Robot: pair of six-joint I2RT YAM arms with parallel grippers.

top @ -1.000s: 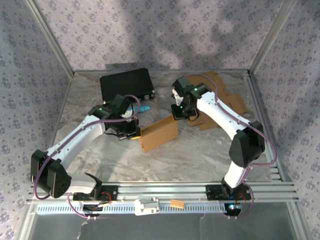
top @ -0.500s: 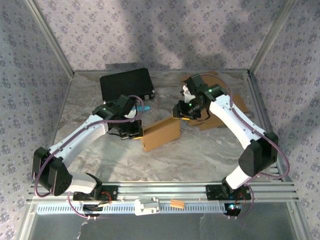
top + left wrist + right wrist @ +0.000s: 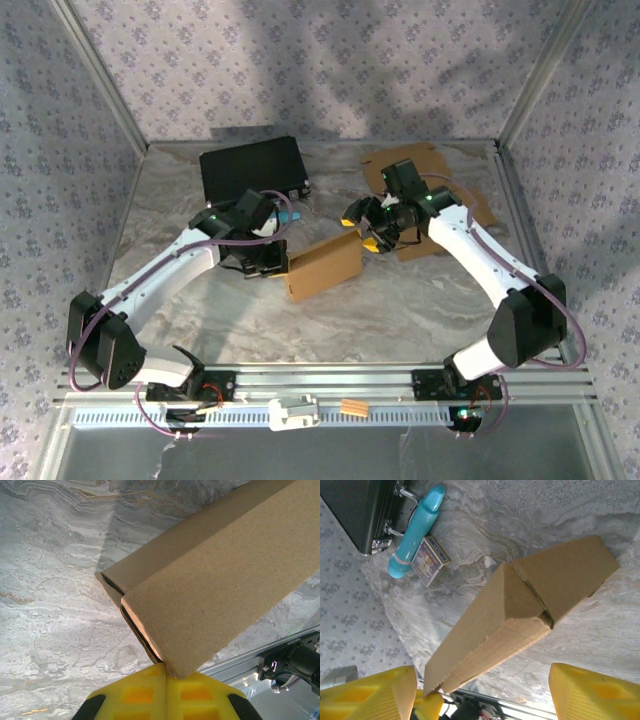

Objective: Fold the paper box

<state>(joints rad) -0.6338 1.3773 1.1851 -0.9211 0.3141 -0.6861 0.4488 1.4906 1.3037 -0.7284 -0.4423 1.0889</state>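
paper box (image 3: 322, 268), a long brown cardboard carton already folded into a sleeve, lies near the middle of the marbled table (image 3: 400, 310), slanting from near-left to far-right between the two arms. the left gripper (image 3: 278, 266) sits at its left end. in the left wrist view its yellow pads (image 3: 135, 697) are pressed together with one corner of the carton pinched at their seam, and the edge of a tucked flap shows along the end just above them. the right gripper (image 3: 362, 230) hangs at the box's right end with its jaws spread wide. in the right wrist view its yellow fingers (image 3: 370, 695) stand on either side of the carton, holding nothing, and the end flaps there meet at a seam with a small gap. beyond the box, toward the far left of the table, lies a black case (image 3: 252, 170). just in front of it are a teal tube (image 3: 415, 532) and, touching the tube's side, a small printed pack (image 3: 430, 560). flat cardboard sheets (image 3: 440, 200) lie under the right arm at the far right of the table. on the aluminium rail (image 3: 560, 375) at the near edge, between the two arm bases, rest a white part (image 3: 293, 412) and beside it a small tan piece (image 3: 353, 408).
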